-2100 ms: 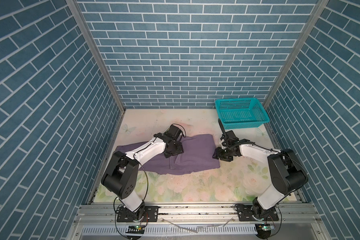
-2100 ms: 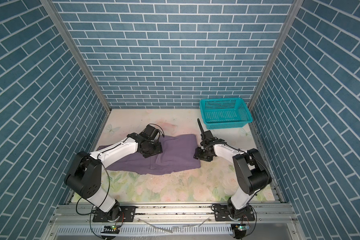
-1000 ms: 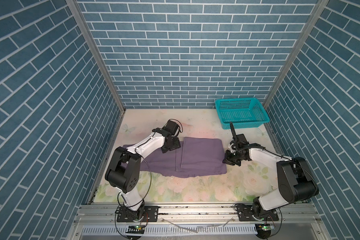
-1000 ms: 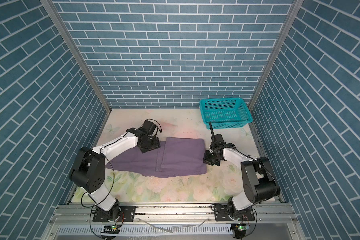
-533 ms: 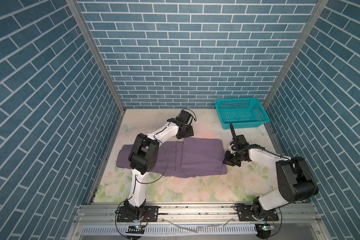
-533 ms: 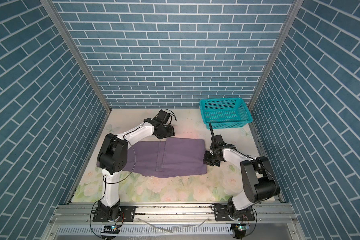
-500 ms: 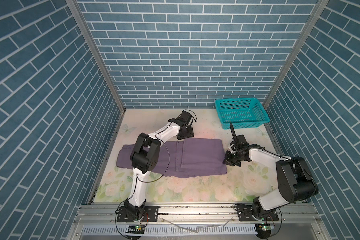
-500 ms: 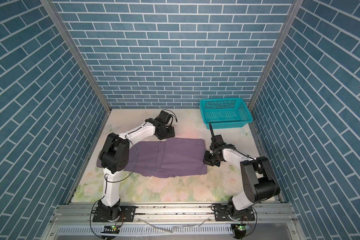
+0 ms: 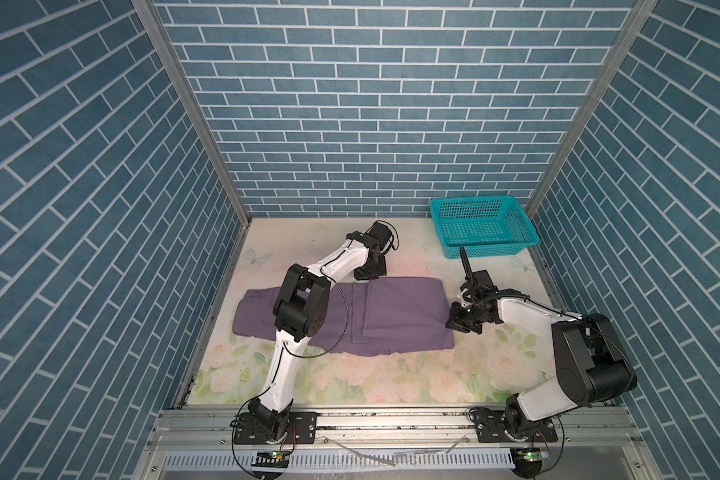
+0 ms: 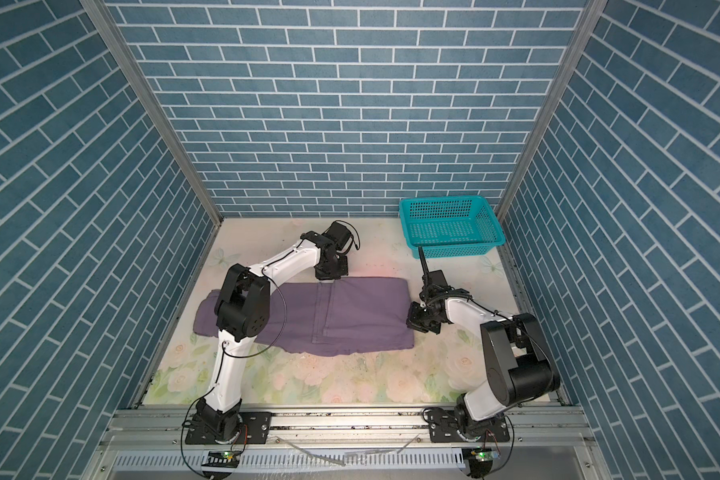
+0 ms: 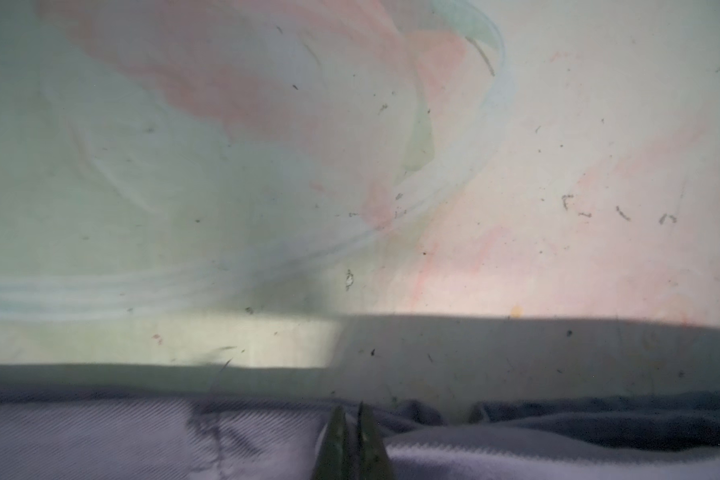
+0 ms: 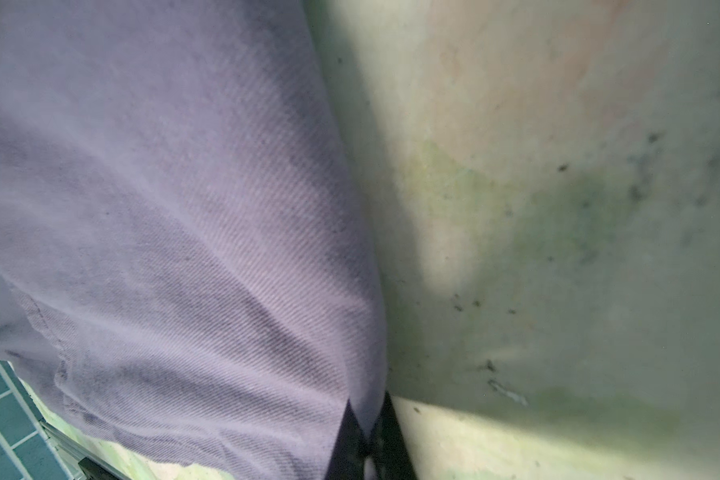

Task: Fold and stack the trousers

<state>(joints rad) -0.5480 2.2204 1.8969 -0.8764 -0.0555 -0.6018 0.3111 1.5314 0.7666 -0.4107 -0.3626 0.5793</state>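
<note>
- Trousers [image 9: 395, 316] [image 10: 362, 316]: mauve; lying flat on the floral counter [image 9: 350, 382] in both top views; long axis running left to right; one layer folded over, so a straight seam line crosses the middle; left end partly hidden behind the left arm's elbow.
- Left gripper [image 9: 369, 277] [image 10: 330, 277]: lowered onto the far long edge of the trousers near the fold line; in the left wrist view [image 11: 351, 409] the jaws are drawn nearly together, with only a hairline gap between the tips; tips rest at the cloth's edge; whether cloth is pinched between them cannot be told.
- Right gripper [image 9: 454, 325] [image 10: 413, 325]: at the right short end of the trousers, low on the counter; in the right wrist view [image 12: 368, 419] the jaws are closed narrow with mauve cloth showing between the dark fingers; the edge of the trousers is gripped.
- Basket [image 9: 485, 250] [image 10: 454, 250]: teal, perforated; standing in the far right corner of the counter; apart from the trousers; just beyond the right arm's wrist.
</note>
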